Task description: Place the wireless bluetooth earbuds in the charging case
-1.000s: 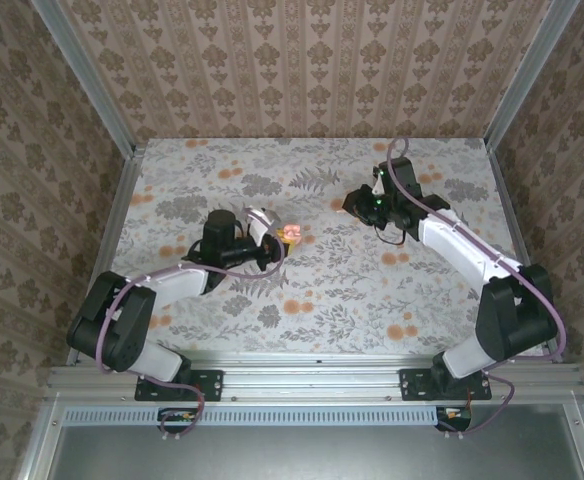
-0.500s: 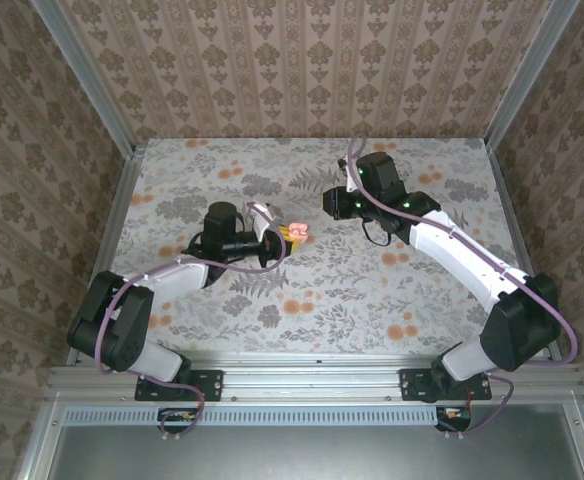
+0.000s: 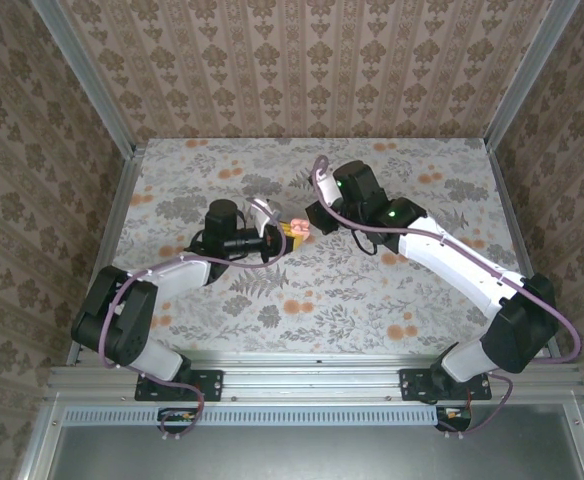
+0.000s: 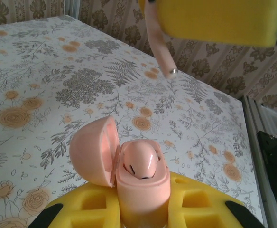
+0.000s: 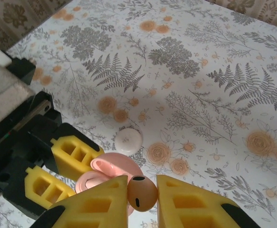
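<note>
Two yellow foam fingers (image 5: 186,204) of the right gripper (image 5: 142,199) pinch one pink earbud (image 5: 142,192), held near the open charging case (image 4: 141,185) but apart from it. That case stands upright, clamped between the pads of the left gripper (image 4: 143,209), its lid hinged back to the left, with what looks like a second earbud (image 4: 141,164) seated inside. Just beyond the case, a small pale disc (image 5: 128,140) lies on the flowered table (image 5: 214,95).

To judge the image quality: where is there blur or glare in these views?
Top external: even light, only faint shadows on the table. Left wrist: charging case clear, yellow pad at top edge soft. Right wrist: earbud slightly soft, table print sharp.
</note>
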### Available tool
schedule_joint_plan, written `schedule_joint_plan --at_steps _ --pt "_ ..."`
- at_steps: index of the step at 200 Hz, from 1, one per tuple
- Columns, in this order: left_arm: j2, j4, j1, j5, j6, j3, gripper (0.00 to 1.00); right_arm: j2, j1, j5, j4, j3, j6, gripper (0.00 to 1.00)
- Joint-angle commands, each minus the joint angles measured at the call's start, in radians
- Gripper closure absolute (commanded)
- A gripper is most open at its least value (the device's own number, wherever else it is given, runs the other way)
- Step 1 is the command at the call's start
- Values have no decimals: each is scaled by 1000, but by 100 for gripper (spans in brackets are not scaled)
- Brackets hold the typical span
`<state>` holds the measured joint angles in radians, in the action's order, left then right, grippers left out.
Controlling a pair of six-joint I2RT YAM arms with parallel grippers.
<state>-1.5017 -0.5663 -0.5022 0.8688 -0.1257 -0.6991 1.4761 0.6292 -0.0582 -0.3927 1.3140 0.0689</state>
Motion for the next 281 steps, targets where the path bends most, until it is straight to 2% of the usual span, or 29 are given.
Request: schedule_joint_plan --at_steps 1,281 --pt "-2 -60 8 32 -47 -43 89 -35 9 41 -19 22 -75 81" --pt "0 -144 -2 10 -135 -70 89 22 58 114 50 26 -144 81"
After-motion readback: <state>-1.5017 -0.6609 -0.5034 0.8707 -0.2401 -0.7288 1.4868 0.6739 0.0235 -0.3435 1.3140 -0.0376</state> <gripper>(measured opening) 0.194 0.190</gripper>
